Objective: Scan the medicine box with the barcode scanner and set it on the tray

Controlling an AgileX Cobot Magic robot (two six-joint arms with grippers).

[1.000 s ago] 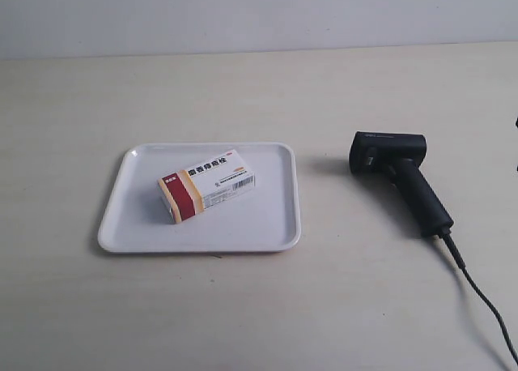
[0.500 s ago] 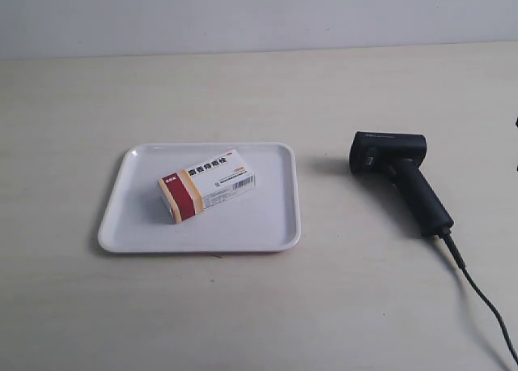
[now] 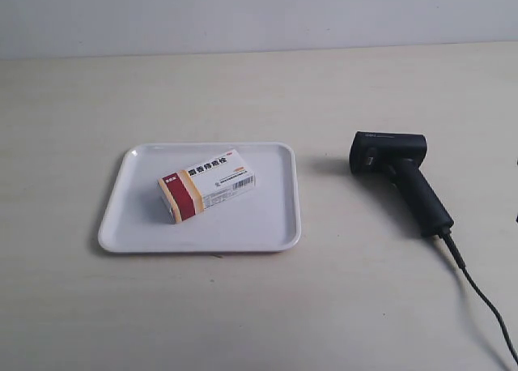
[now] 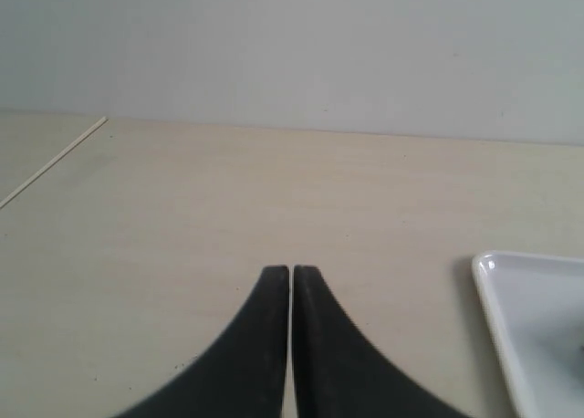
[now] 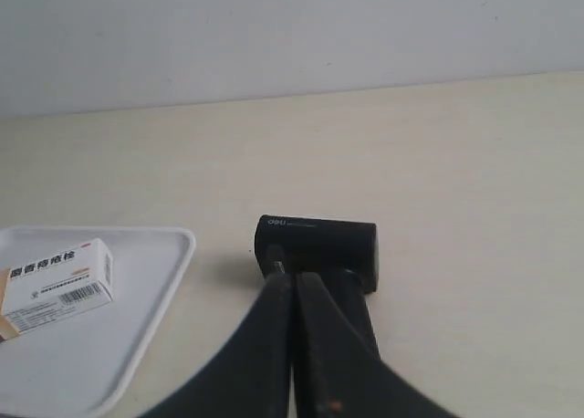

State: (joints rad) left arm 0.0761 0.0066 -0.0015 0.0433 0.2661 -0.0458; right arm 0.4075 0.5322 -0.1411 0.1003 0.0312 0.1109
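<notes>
On the desk, toward its left half in the exterior view, the tray (image 3: 267, 225) lies flat with the box (image 3: 206, 185) resting on it, askew, red and tan end toward the tray's near left corner, barcode face up. Well apart, toward the desk's right edge, the scanner (image 3: 396, 176) lies on its side, head toward the far edge, handle slanting to the near right corner, cable (image 3: 486, 306) trailing off there. Neither arm can be made out in that view.

The right gripper (image 5: 293, 281) has its fingers pressed together, gripping nothing; it hovers well above the desk, well back from the scanner's head (image 5: 319, 245), with the box (image 5: 57, 286) on the tray (image 5: 146, 331) off to one side.

The left gripper (image 4: 291, 274) is likewise pinched closed and empty, held well above bare desk (image 4: 182, 217), a corner of the tray (image 4: 497, 295) near it
</notes>
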